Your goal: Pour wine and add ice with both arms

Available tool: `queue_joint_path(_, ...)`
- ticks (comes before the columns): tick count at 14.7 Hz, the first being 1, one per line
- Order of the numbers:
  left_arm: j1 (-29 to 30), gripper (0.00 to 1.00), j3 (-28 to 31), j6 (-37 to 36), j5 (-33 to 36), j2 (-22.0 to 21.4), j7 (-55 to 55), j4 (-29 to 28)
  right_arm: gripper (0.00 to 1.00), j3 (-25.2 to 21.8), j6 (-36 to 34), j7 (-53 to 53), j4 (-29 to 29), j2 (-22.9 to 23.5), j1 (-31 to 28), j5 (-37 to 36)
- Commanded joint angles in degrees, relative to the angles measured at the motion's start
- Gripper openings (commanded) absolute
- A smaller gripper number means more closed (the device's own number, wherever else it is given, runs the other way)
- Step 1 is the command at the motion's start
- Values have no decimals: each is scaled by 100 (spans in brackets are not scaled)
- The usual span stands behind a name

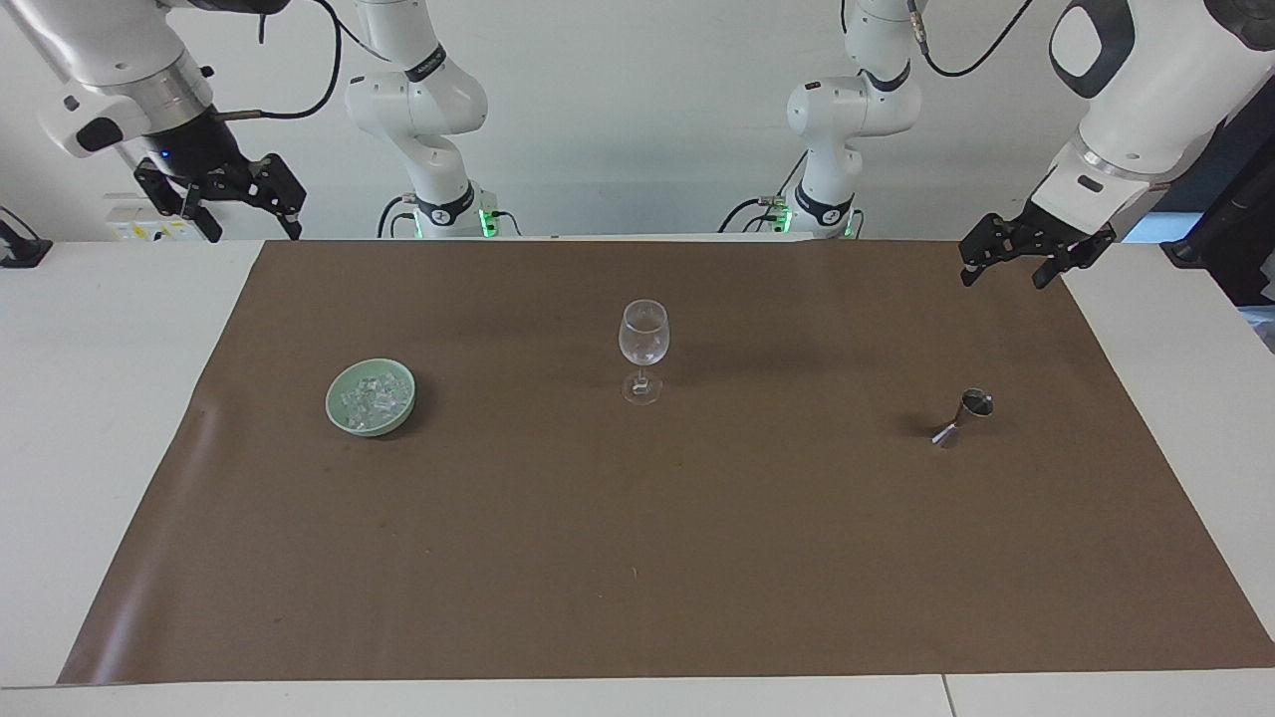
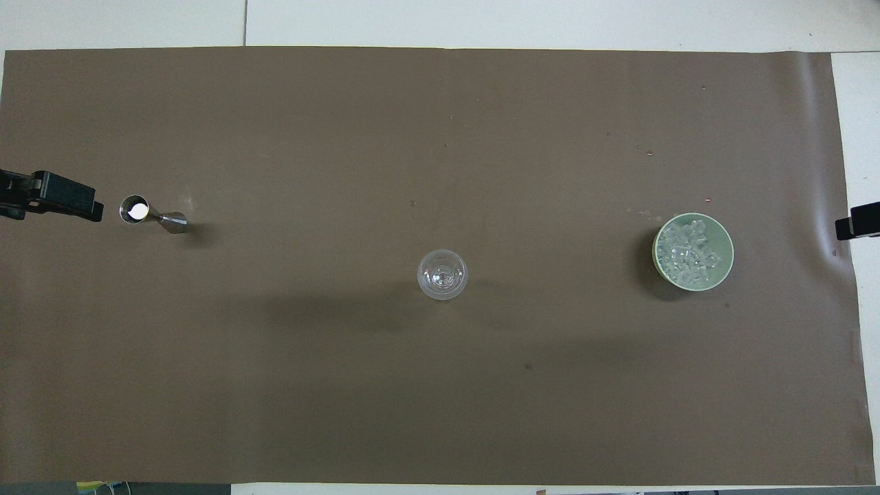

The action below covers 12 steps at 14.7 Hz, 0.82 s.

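An empty clear wine glass (image 1: 643, 344) stands upright at the middle of the brown mat; it also shows in the overhead view (image 2: 442, 274). A pale green bowl (image 1: 344, 422) (image 2: 658, 240) toward the right arm's end holds several clear ice cubes (image 1: 374, 398) (image 2: 687, 256). A small metal jigger (image 1: 964, 416) (image 2: 148, 214) stands toward the left arm's end. My left gripper (image 1: 1004, 274) (image 2: 51, 199) is open and empty, raised over the mat's edge beside the jigger. My right gripper (image 1: 254, 229) (image 2: 859, 223) is open and empty, raised over the mat's edge at the bowl's end.
The brown mat (image 1: 637, 548) covers most of the white table (image 1: 100, 398). The two arm bases (image 1: 438, 204) (image 1: 822, 204) stand at the table's edge nearest the robots.
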Motion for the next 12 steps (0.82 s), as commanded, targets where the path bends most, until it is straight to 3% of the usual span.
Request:
queue_joint_path(1, 29, 100, 48, 130, -50, -42, 203, 21, 100, 47, 62, 97, -49, -36, -13, -63)
queue_joint_path(12, 38, 100, 49, -97, -50, -138, 133, -119, 100, 65, 62, 106, -75, -53, -13, -63)
